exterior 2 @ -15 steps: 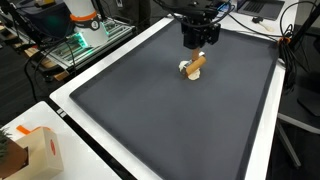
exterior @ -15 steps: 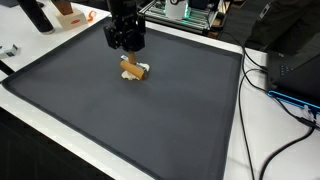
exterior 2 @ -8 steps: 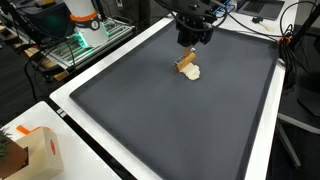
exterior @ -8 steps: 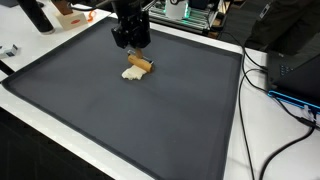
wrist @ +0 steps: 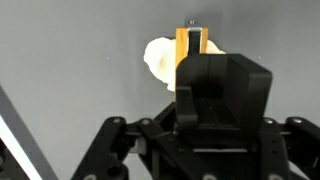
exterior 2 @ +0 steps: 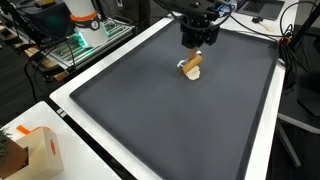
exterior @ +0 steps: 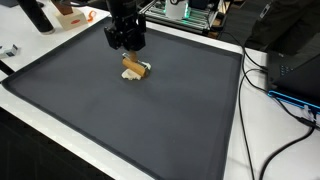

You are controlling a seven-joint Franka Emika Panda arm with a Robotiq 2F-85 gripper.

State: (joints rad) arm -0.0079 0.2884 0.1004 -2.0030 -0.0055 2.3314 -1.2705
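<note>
A short wooden stick (exterior: 131,63) lies across a cream lump (exterior: 139,72) on a large black mat (exterior: 120,125). Both exterior views show it, the stick (exterior 2: 196,62) and the lump (exterior 2: 188,70). My black gripper (exterior: 129,50) stands directly over it, fingers down at the stick's upper end, and appears shut on it (exterior 2: 198,50). In the wrist view one dark finger (wrist: 192,42) lies across the orange-brown stick (wrist: 180,45), with the cream lump (wrist: 158,55) beside it on the mat.
The mat (exterior 2: 150,115) has a white border and table edge around it. Black cables (exterior: 275,95) run along one side. An orange and white box (exterior 2: 35,150) sits off one corner. Electronics with green lights (exterior 2: 85,35) stand behind the mat.
Half a second ago the gripper was turned and the stick lay at another angle with the lump on its other side. Gripper and stick have swung back to their pose of a second ago.
</note>
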